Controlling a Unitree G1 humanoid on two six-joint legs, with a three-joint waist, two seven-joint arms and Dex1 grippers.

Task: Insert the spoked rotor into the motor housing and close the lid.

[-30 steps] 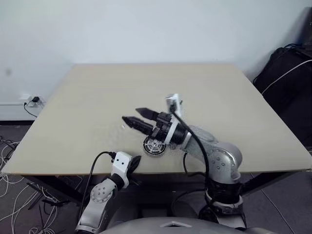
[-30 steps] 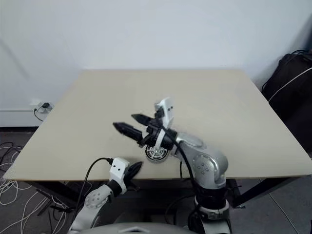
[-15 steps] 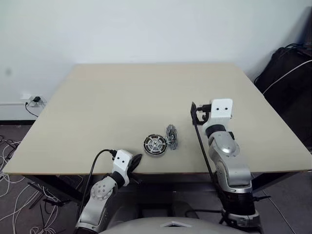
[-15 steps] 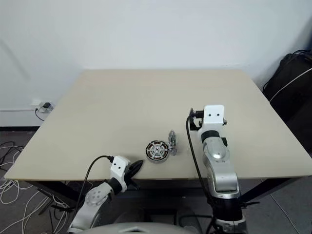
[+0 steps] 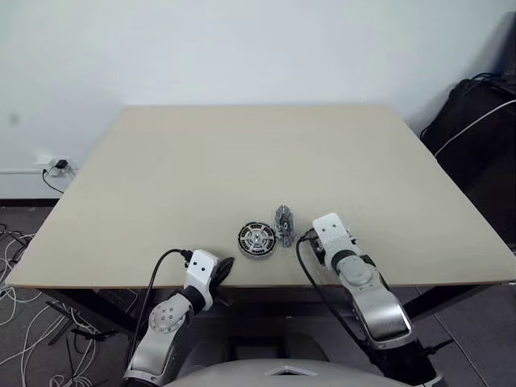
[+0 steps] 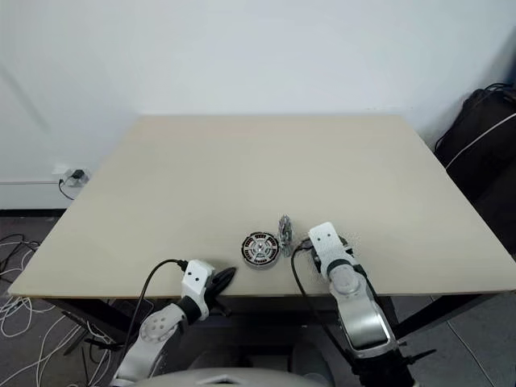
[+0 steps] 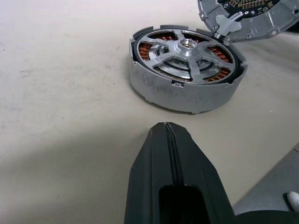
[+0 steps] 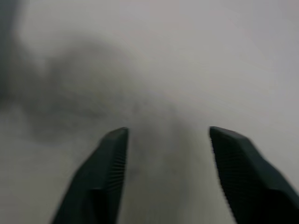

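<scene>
The motor housing point(image 7: 177, 91) sits near the table's front edge, also seen from the head as the motor housing point(image 5: 256, 239). The silvery spoked rotor point(image 7: 187, 46) lies inside it, with copper windings showing between the spokes. The lid point(image 7: 252, 18) stands tilted on edge, leaning on the housing's right rim; from the head the lid point(image 5: 283, 226) is just right of the housing. My left gripper point(image 7: 168, 140) is shut and empty, just short of the housing at the table's edge. My right gripper point(image 8: 168, 130) is open over bare tabletop with nothing between its fingers; its wrist point(image 5: 326, 231) is right of the lid.
The beige table point(image 5: 242, 153) stretches bare behind the parts. A black bag point(image 5: 476, 121) stands on the floor past the right edge. Cables point(image 5: 20, 322) and a wall socket point(image 5: 52, 167) are down on the left.
My right arm has swung away from above the housing, to the right and down to the table. The lid it covered now shows leaning on the housing. The left arm has not moved.
</scene>
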